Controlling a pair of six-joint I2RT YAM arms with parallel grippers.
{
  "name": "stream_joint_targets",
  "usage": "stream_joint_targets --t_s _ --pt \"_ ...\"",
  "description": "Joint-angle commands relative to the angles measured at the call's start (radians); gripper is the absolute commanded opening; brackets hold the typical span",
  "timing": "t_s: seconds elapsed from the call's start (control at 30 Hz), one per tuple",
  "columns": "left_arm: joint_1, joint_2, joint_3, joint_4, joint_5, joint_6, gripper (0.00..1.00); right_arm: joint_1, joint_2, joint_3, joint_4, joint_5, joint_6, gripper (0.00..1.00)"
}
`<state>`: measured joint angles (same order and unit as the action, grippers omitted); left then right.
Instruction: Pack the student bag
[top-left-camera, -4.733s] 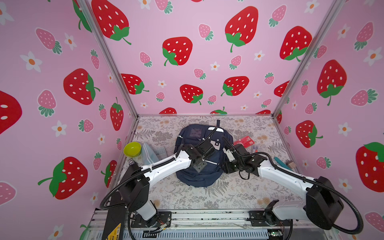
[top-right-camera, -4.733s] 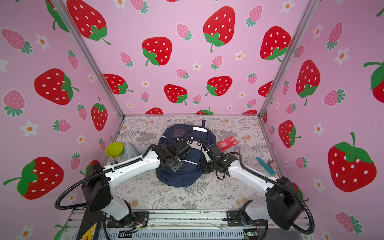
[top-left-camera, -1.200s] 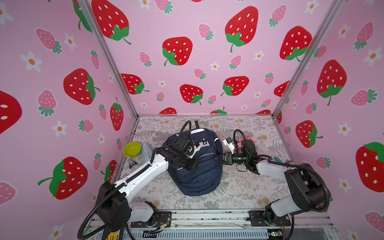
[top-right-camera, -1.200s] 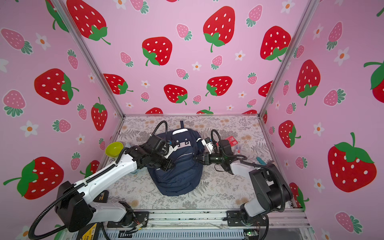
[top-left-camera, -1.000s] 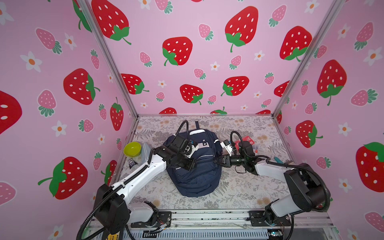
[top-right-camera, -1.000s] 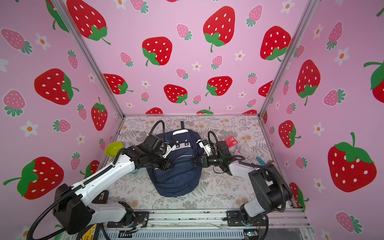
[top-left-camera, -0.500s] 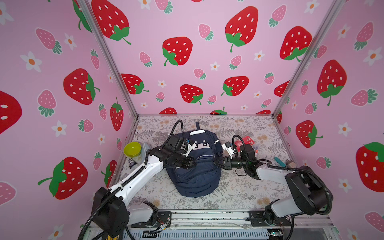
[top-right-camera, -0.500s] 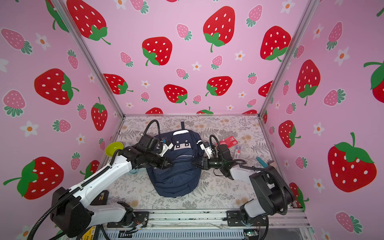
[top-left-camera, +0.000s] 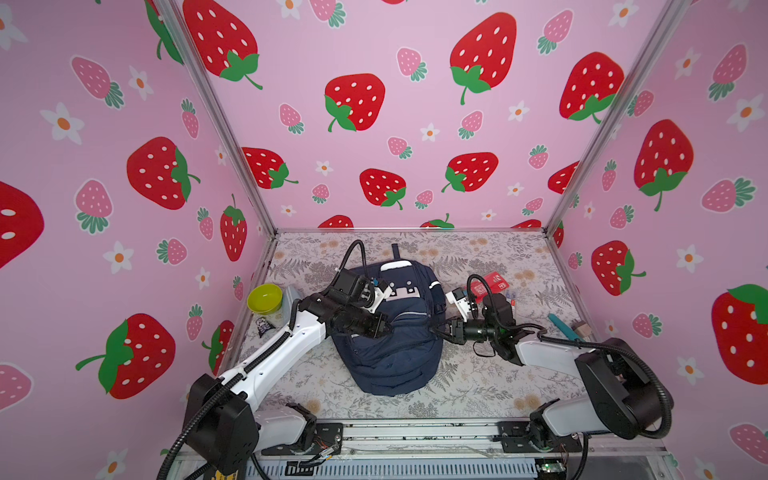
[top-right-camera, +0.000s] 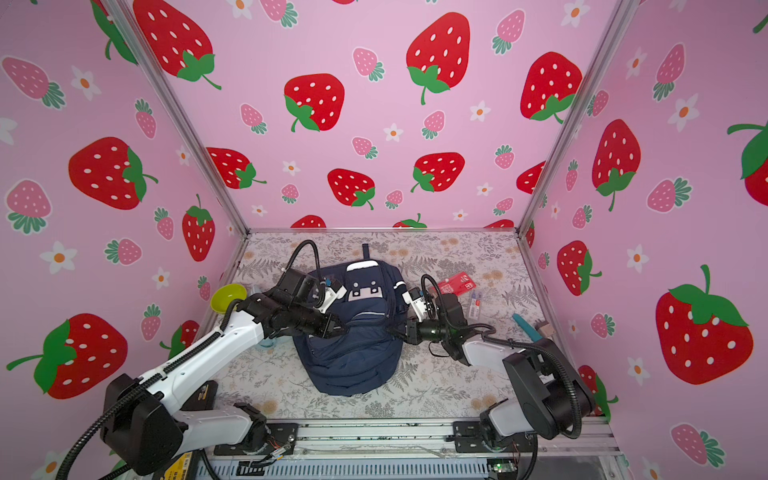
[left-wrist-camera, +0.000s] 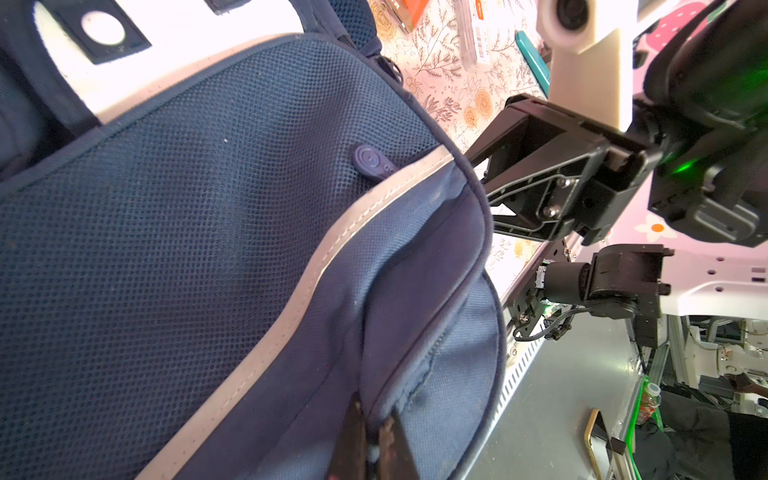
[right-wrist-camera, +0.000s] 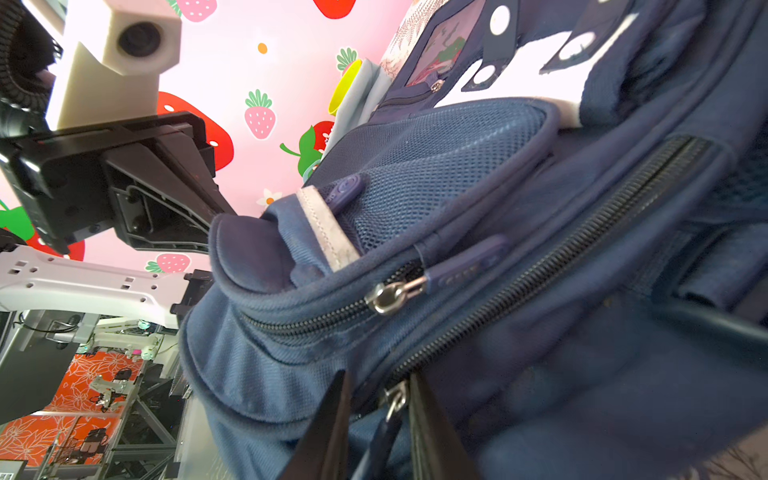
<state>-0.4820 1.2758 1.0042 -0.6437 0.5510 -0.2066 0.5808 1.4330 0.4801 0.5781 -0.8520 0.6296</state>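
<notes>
The bag lies in the middle of the bench in both top views, loop toward the back wall and white face patch up.

The left tool reaches in at the bag's left flank and is clenched on a fold of its fabric. The left wrist view shows its 2 fingers pressed together on cloth, just beside the grey stripe.

The right tool meets the opposite flank. In the right wrist view its 2 fingers stand slightly apart with a zip pull between them. They do not pinch it yet but only bracket it.

A green bowl sits at the bench's left edge with a dark sachet near it. The left forearm crosses the bench between these and the bag.

Right of the bag lie a red pack and a clear tube. The right arm's wrist camera and cable stand between them and the bag, covering part of the pack. A teal stick lies near the right wall, behind that arm.
</notes>
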Motion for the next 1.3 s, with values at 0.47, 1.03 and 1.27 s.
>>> stream_joint_targets --t_s 0.47,1.03,1.27 --pt "0.02 -0.024 0.025 0.153 0.062 -0.007 0.0 0.047 -0.045 -0.069 -0.132 0.009 -0.052 0.25" --pt "0.02 -0.013 0.008 0.131 0.066 0.01 0.0 0.086 -0.056 0.101 -0.376 0.204 -0.169 0.0" --pt "0.02 0.002 0.017 0.106 -0.001 0.006 0.0 0.109 -0.189 0.081 -0.505 0.358 -0.185 0.0"
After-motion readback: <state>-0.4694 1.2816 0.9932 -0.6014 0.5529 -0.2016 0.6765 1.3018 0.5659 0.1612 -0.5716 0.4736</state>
